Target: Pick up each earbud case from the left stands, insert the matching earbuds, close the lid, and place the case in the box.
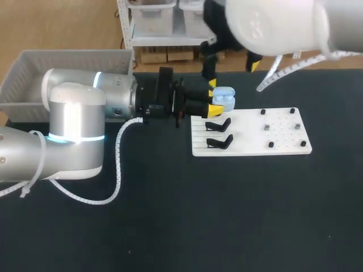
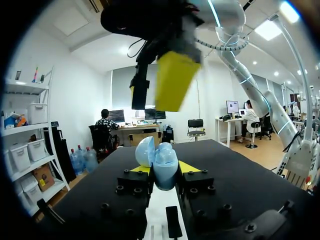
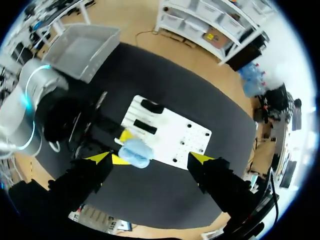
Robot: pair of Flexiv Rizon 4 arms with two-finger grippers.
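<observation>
A light blue earbud case (image 1: 223, 97) is held over the left part of the white board (image 1: 255, 136), with my left gripper (image 1: 214, 96) shut on it from both sides. In the left wrist view the case (image 2: 163, 167) sits between the yellow fingertips (image 2: 188, 166), its lid (image 2: 145, 151) tipped up. My right gripper (image 1: 231, 65) hangs above it, open. In the right wrist view the case (image 3: 135, 152) lies below and between the wide-spread fingers of the right gripper (image 3: 151, 159). One right fingertip (image 2: 172, 80) shows directly above the case.
Two black stands (image 1: 218, 124) (image 1: 220, 141) sit bare on the board's left part, and several small dark pegs (image 1: 266, 128) dot its right part. A grey box (image 1: 68, 62) stands at the back left, behind my left arm (image 1: 74, 124).
</observation>
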